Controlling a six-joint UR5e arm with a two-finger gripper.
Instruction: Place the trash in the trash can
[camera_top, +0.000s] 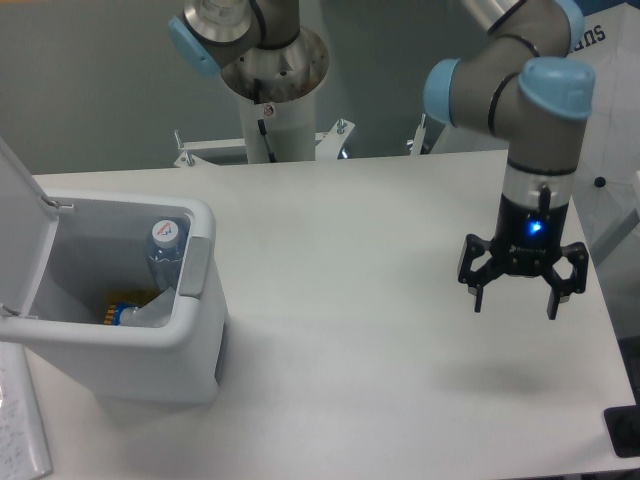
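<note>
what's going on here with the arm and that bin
The arm's gripper hangs open and empty above the right side of the table, far from the bin. The white bin stands at the left with its lid swung open, and a bottle sits upright inside it beside some other trash. No loose trash shows on the table, so the drop looks done.

White table (330, 300) with rounded corners fills most of the view. Grey-green wall (90, 80) behind it. White fabric sheet (610, 150) hangs at right. Paper sheet (20, 425) lies at bottom left.
</note>
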